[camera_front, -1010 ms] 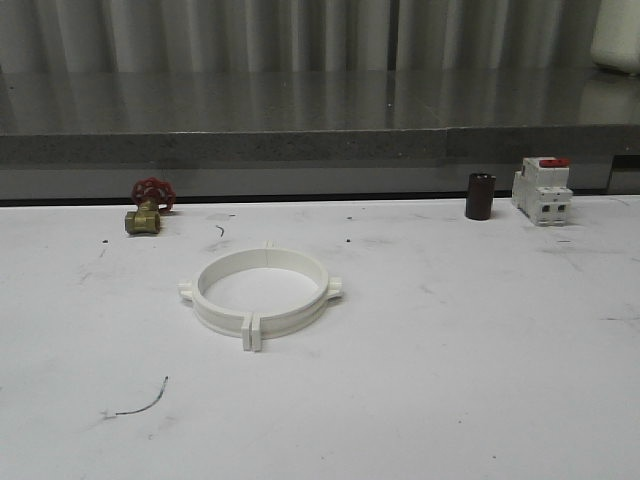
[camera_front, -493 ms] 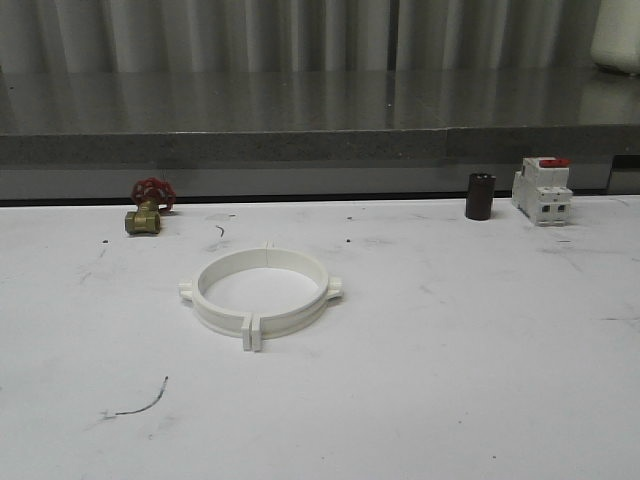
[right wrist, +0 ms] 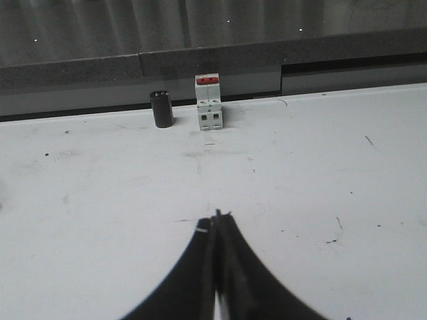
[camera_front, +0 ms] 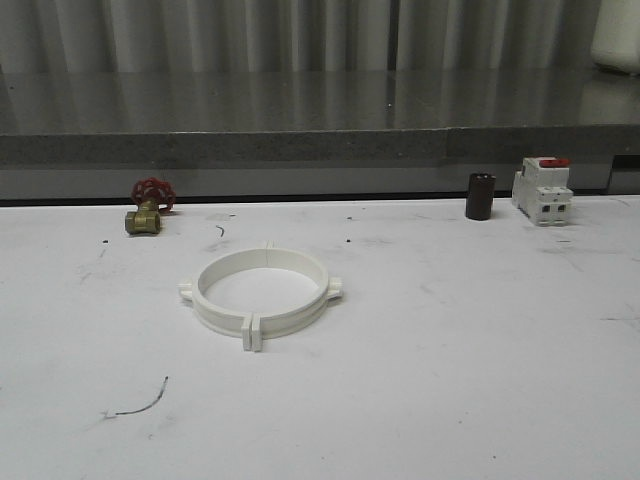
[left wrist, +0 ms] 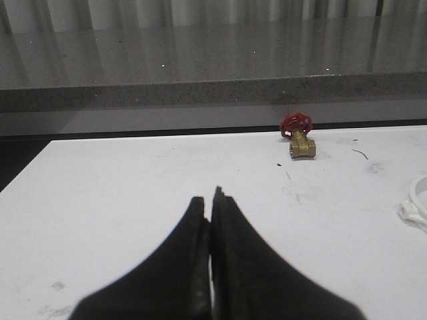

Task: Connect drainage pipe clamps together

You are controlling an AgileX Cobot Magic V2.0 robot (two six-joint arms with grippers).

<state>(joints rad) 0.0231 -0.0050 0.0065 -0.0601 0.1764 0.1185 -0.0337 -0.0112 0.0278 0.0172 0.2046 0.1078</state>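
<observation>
Front view. White table (camera_front: 480,380), scuffed and marked with dark specks. The two pipe clamps (camera_front: 260,290), white half-rings, lie flat left of the table's middle, fitted end to end as one closed ring. Their paired flat tabs meet at the near side, and a thin seam shows at the far side; small lugs stick out at the ring's left and right. A brass valve with a red handwheel (camera_front: 147,208) sits at the far left edge of the table, well apart from the ring. A short dark cylinder (camera_front: 480,196) stands upright at the far right, with a white-and-red breaker (camera_front: 542,190) just beside it. A thin dark wire scrap (camera_front: 140,402) lies on the near left of the table. Behind the table runs a grey speckled ledge (camera_front: 300,148).

Left wrist view. Left gripper (left wrist: 211,200), black fingers pressed together tip to tip, nothing between them, over bare table surface. The valve (left wrist: 298,137) lies ahead near the table's far edge. A white edge of the clamp ring (left wrist: 415,208), one lug included, comes in at the frame's border (the rest is cut off).

Right wrist view. Right gripper (right wrist: 217,223), black fingers likewise closed on nothing, above bare table. Ahead stand the dark cylinder (right wrist: 161,109) and the breaker (right wrist: 209,102), side by side against the ledge.
</observation>
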